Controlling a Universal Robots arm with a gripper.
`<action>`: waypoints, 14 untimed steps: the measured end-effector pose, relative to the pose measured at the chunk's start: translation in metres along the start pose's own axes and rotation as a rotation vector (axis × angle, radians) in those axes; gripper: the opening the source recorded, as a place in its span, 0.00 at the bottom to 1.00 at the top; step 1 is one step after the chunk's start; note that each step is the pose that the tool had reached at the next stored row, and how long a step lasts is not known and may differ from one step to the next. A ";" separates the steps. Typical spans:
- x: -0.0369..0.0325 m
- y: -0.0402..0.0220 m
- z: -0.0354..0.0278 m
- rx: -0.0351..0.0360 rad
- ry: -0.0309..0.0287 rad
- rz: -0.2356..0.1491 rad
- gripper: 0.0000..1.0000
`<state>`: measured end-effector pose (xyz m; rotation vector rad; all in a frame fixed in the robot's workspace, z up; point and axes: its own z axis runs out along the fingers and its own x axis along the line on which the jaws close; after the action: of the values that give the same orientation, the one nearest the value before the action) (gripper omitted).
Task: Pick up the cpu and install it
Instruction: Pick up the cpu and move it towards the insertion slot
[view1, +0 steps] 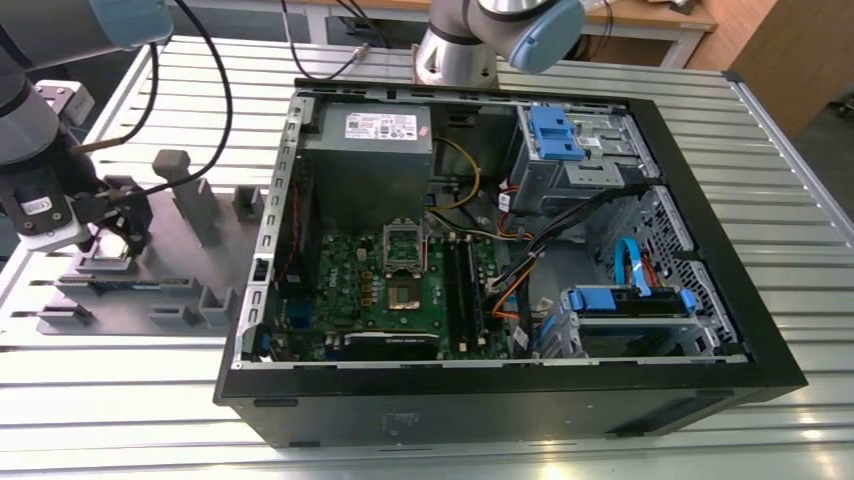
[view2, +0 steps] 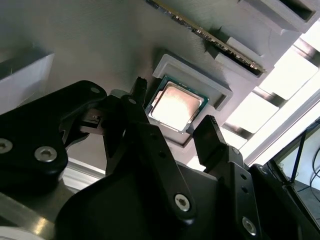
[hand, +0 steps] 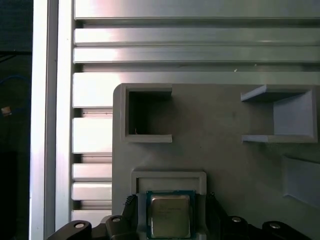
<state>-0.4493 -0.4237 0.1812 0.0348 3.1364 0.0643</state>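
Black fingers (view2: 215, 145) of the gripper (view2: 173, 107) stand apart, one on each side of the cpu (view2: 176, 106), seemingly not touching it. That chip lies flat, metal top up, in a shallow grey nest (view2: 197, 75) directly under the tool. Around it spreads the fixture plate (hand: 225, 165) on the slatted table (hand: 92, 130). The open computer case (view1: 534, 380) sits well apart from the gripper. Grasping well likely means staying centred and level, closing evenly on opposite edges.

Even bright overhead light, white glare on the ribbed silver metal table (view1: 807, 250), pale sheen on the small silvery square cpu (view2: 176, 105), black computer case (view1: 534, 415) interior shadowed
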 end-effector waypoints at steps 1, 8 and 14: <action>0.0000 0.0000 0.0000 0.0002 0.0003 0.000 0.65; 0.0002 0.0002 0.0006 0.0001 0.0002 0.000 0.65; 0.0002 0.0002 0.0007 0.0001 0.0002 0.000 0.65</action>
<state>-0.4495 -0.4235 0.1805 0.0348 3.1365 0.0641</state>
